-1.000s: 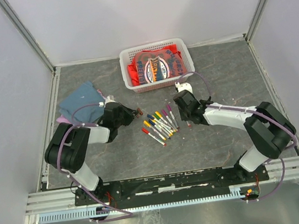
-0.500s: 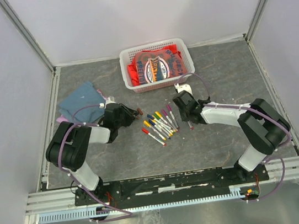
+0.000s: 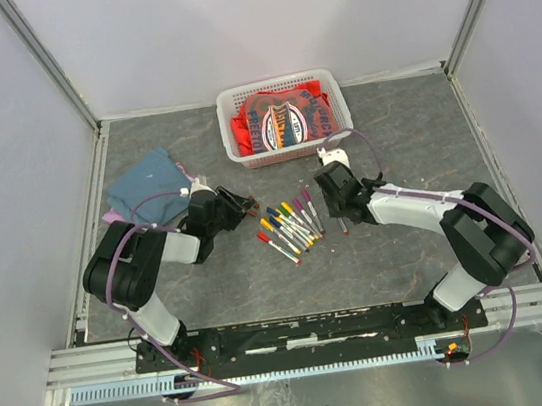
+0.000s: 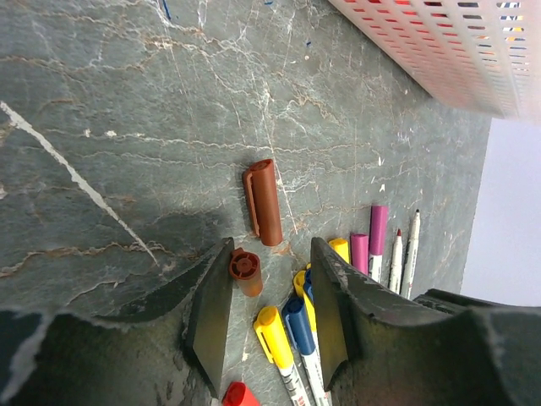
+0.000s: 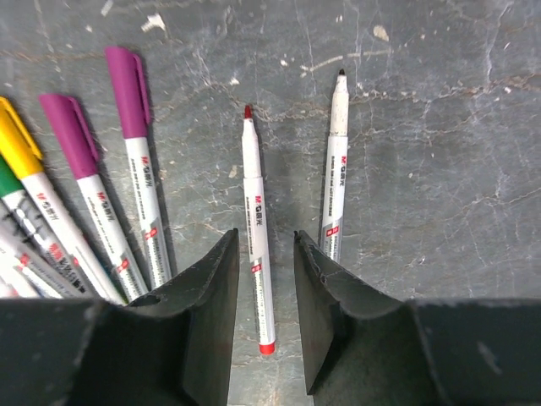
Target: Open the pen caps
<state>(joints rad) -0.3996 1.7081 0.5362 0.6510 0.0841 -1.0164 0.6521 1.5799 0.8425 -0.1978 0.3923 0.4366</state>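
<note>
Both pincers stand spread: left gripper [image 4: 270, 275] around the stubby brown plastic cap [image 4: 245, 272] at lower centre, right gripper [image 5: 264, 254] astride the uncapped red-tipped white pen [image 5: 256, 228] (a nudging finger might roll either away).

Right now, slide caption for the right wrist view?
Open fingers straddle an uncapped red pen on the table; another uncapped pen and capped purple pens lie alongside.

Right wrist: black-tipped pen [image 5: 336, 169] tail hidden behind right gripper [image 5: 264, 241], yellow-capped pen [image 5: 19, 144] clipped by left edge; left wrist: red cap [image 4: 239, 395] clipped at bottom.
</note>
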